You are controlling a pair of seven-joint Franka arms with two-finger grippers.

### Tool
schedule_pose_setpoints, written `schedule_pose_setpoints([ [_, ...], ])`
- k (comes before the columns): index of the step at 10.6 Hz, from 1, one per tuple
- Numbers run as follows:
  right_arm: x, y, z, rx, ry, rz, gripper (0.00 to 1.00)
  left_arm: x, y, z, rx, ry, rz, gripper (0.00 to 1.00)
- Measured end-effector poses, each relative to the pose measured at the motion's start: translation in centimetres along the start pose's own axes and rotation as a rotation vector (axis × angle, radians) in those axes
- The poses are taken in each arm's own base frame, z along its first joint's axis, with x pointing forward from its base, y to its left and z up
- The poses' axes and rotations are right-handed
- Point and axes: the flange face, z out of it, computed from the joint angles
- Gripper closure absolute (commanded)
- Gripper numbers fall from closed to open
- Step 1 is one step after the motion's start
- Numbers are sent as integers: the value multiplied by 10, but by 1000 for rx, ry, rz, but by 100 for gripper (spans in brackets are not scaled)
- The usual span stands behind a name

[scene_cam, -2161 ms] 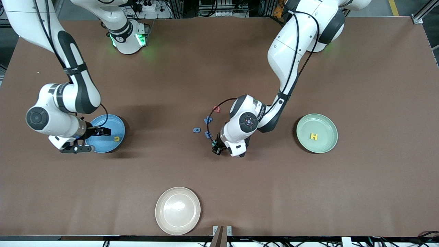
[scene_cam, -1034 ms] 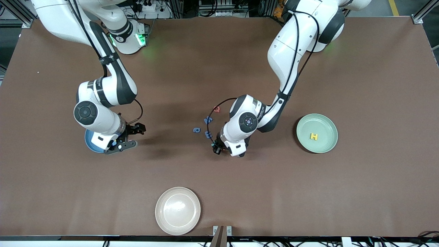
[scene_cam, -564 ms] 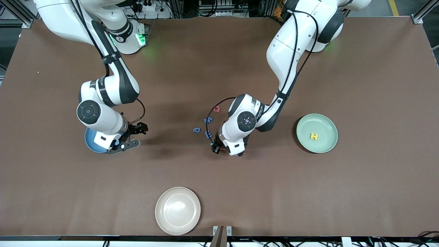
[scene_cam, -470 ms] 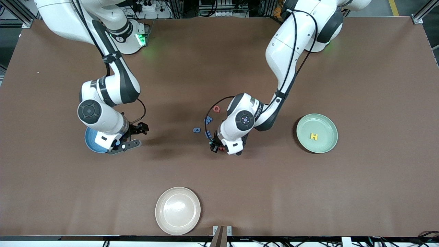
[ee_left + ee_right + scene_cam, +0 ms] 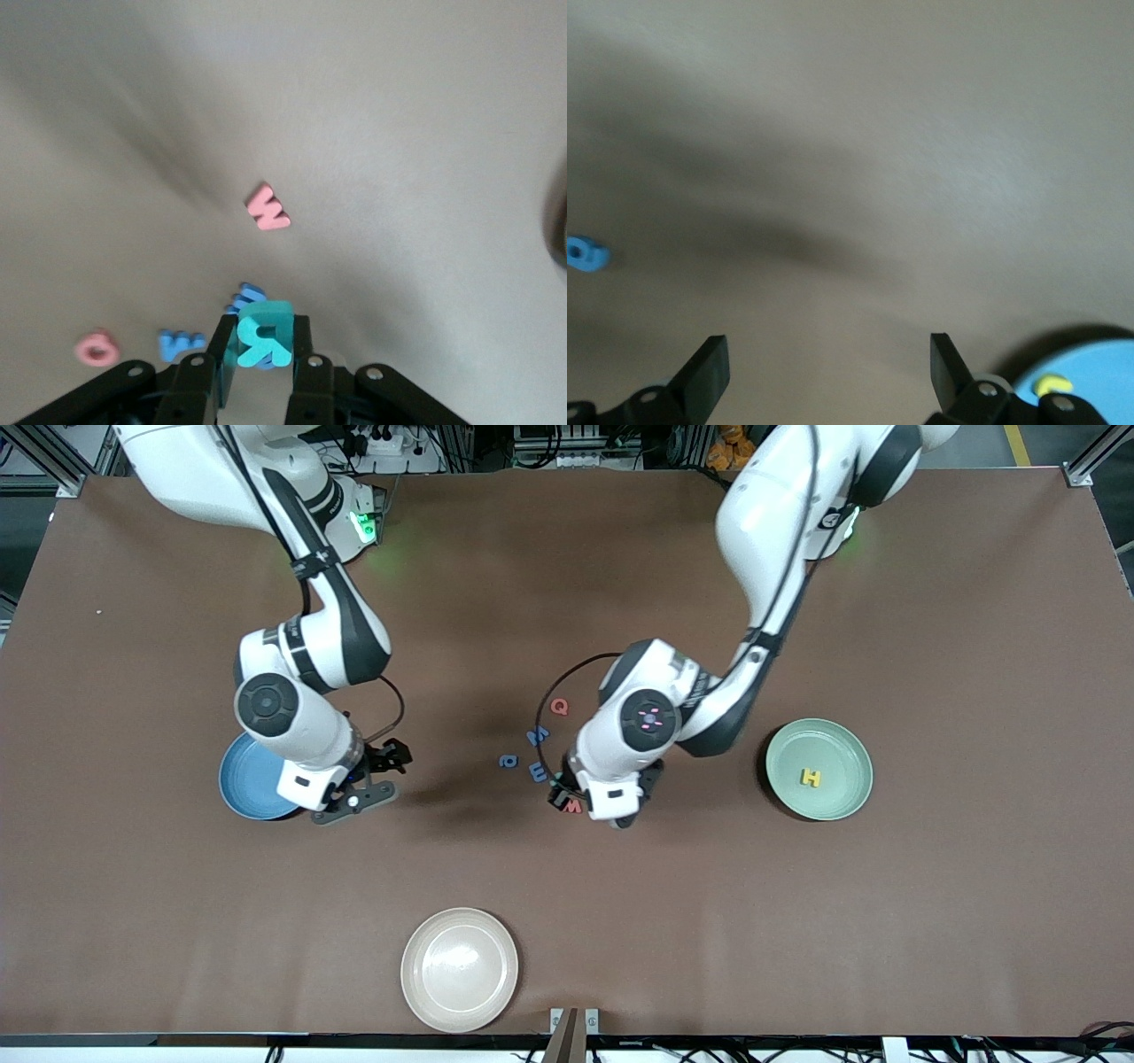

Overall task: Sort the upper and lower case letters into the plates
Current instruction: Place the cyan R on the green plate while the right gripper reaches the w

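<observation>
My left gripper [image 5: 257, 354] is shut on a teal letter R [image 5: 263, 341], lifted over the loose letters in the table's middle. Under it lie a red w [image 5: 267, 209], blue letters [image 5: 538, 736] and a red Q [image 5: 559, 706]. A yellow H [image 5: 810, 778] sits in the mint green plate [image 5: 819, 744] toward the left arm's end. My right gripper [image 5: 376, 775] hangs open with nothing in it, over bare table between the blue plate [image 5: 239, 784] and the letters. The right arm partly hides that plate, which holds a yellow letter [image 5: 1050, 384].
A beige plate [image 5: 459, 969] lies close to the table's front edge, nearer to the front camera than the letters. A black cable [image 5: 554, 691] loops from the left wrist over the letter cluster.
The left gripper has risen with the teal R, uncovering the red w. The right arm has moved from over the blue plate toward the table's middle, still open.
</observation>
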Motion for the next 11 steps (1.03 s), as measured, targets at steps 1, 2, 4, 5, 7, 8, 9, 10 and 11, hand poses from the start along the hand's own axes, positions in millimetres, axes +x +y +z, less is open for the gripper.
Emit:
schedule_pose_setpoints([
  [1, 12, -22, -2, -1, 16, -35, 0, 14, -5, -22, 40, 27, 91, 100],
  [2, 25, -49, -4, -2, 36, -77, 0, 28, -13, -40, 83, 42, 184, 100],
  [4, 47, -103, -8, -1, 73, -155, 0, 62, -34, -69, 163, 57, 386, 100],
  [5, 55, -129, -7, 0, 88, -191, 0, 87, -52, -83, 217, 66, 487, 100],
  [7, 66, -174, 4, 0, 99, -293, 0, 141, -93, -103, 307, 69, 633, 100],
  [8, 70, -190, 12, -2, 101, -367, 0, 165, -116, -106, 355, 69, 682, 100],
  [9, 75, -201, 18, -5, 106, -444, 0, 186, -136, -107, 396, 64, 718, 100],
  [10, 80, -209, 23, -9, 114, -526, 0, 205, -154, -105, 420, 46, 736, 100],
  [11, 86, -217, 27, -13, 122, -608, 0, 222, -169, -102, 435, 25, 745, 100],
])
